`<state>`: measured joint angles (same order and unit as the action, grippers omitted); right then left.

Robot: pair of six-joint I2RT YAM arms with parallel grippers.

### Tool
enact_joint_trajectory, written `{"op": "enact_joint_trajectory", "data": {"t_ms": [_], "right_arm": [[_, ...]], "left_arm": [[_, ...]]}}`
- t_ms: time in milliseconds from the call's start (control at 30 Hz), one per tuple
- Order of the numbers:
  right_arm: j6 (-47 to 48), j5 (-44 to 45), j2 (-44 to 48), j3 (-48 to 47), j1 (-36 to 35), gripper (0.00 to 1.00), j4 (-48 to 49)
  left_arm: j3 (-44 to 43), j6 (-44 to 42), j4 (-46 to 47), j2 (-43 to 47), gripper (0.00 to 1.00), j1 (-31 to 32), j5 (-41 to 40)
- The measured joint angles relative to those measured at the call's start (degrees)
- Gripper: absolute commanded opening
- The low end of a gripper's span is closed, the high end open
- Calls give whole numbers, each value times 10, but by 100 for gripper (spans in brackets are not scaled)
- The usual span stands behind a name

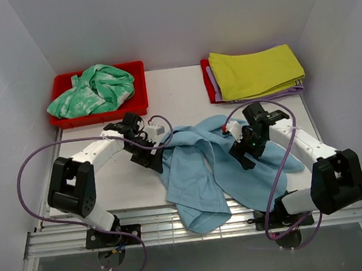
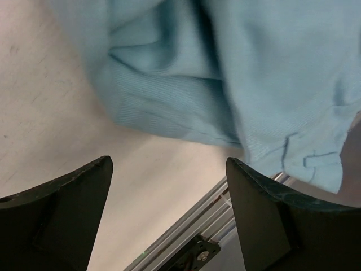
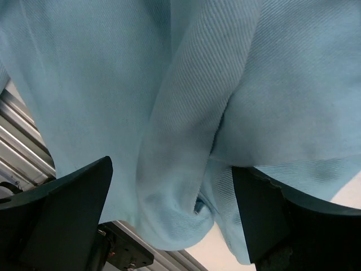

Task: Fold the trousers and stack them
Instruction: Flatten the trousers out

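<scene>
Both claws are spread wide, with nothing held between their fingers. The left claw point(image 1: 148, 159) hangs low over the table point(image 1: 108, 182), just beside the left edge of the trousers point(image 1: 201, 172). The right claw point(image 1: 243, 155) hovers over their right part. The trousers lie crumpled in the middle of the table, one end draped over the near edge. At the far left a red tray point(image 1: 140, 107) holds a green-and-white garment point(image 1: 92, 90). At the far right lies a folded yellow cloth point(image 1: 255, 69).
</scene>
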<state>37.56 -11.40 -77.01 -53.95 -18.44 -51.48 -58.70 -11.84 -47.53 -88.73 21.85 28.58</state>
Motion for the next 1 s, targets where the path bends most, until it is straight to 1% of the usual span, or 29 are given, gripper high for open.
{"op": "enact_joint_trajectory", "data": {"t_ms": [133,167,233,267,300,367,400,467,500,533,567,600,667,800,900,933,967,1000], "right_arm": [[-33,24,-21,28,-24,95,38],[-40,28,-26,34,-28,96,49],[-51,43,-35,48,-31,99,75],[-56,50,-38,55,-31,100,85],[-59,57,-42,62,-32,95,97],[-65,73,-47,78,-32,90,118],[-68,82,-49,87,-32,80,130],[-70,103,-49,98,-33,69,151],[-70,116,-49,101,-34,55,160],[-68,126,-50,103,-34,46,168],[-69,138,-50,106,-35,37,177],[-67,150,-49,108,-34,21,183],[-61,172,-48,110,-31,8,200],[-51,185,-34,117,-13,8,204],[-30,187,-7,119,2,8,193],[-24,184,2,119,2,8,193],[-16,177,14,119,2,8,195],[-7,171,26,119,0,8,195]], "left_arm": [[5,30,19,-63,80,-21,-27],[5,39,27,-75,71,-23,-27],[4,59,40,-86,66,-26,-20],[5,69,49,-88,65,-27,-11],[5,80,57,-91,63,-29,0],[9,105,80,-96,56,-35,24],[12,118,92,-96,45,-40,37],[15,131,109,-96,30,-49,49],[16,137,116,-96,5,-54,52],[16,140,120,-96,0,-58,53],[16,139,121,-96,0,-65,55],[14,137,117,-96,0,-70,55],[2,129,99,-96,0,-84,50],[-43,75,56,-88,0,-131,21],[-95,9,14,-69,0,-181,-2],[-124,-28,-7,-62,0,-191,-3],[-135,-42,-13,-59,0,-198,-4],[-158,-75,-34,-58,0,-198,-8]]}}
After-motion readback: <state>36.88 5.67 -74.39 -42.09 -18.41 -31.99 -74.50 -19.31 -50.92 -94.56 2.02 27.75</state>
